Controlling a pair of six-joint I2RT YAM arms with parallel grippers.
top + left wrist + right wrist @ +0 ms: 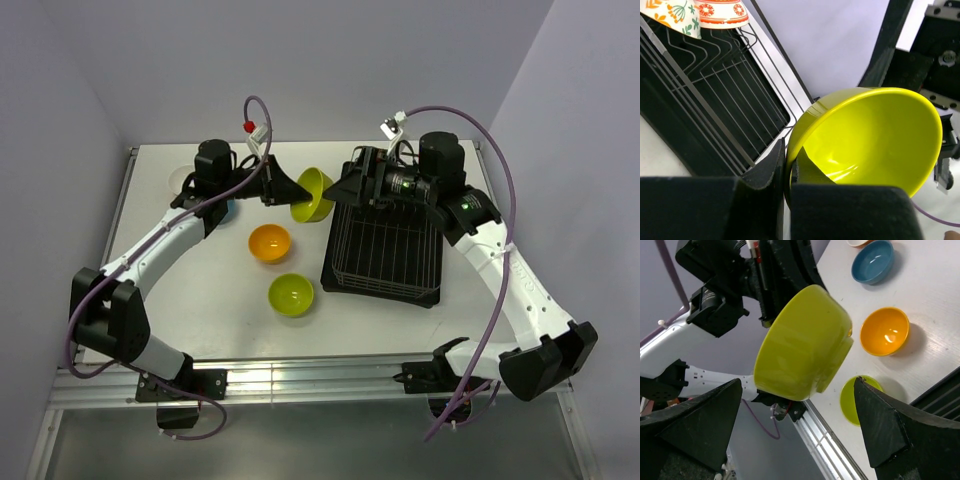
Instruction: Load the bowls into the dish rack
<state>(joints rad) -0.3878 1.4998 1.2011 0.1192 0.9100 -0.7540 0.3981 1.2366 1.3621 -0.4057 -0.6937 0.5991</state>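
Note:
My left gripper (290, 190) is shut on the rim of a lime green bowl (314, 195), held tilted above the table beside the dish rack's (385, 255) left edge. In the left wrist view the fingers (767, 167) pinch the bowl's wall (870, 135). Two patterned bowls, one cream-white (670, 17) and one red-marked (722, 12), sit in the rack (705, 100). My right gripper (352, 185) is open and empty over the rack's far left corner, facing the held bowl (800, 345). An orange bowl (270, 243) and a second lime green bowl (291, 294) rest on the table.
A blue bowl (872, 262) sits on the table at the far left, mostly hidden under my left arm in the top view. The rim of another bowl (860, 242) shows beyond it. The rack's corner (945, 390) shows at the right wrist view's edge.

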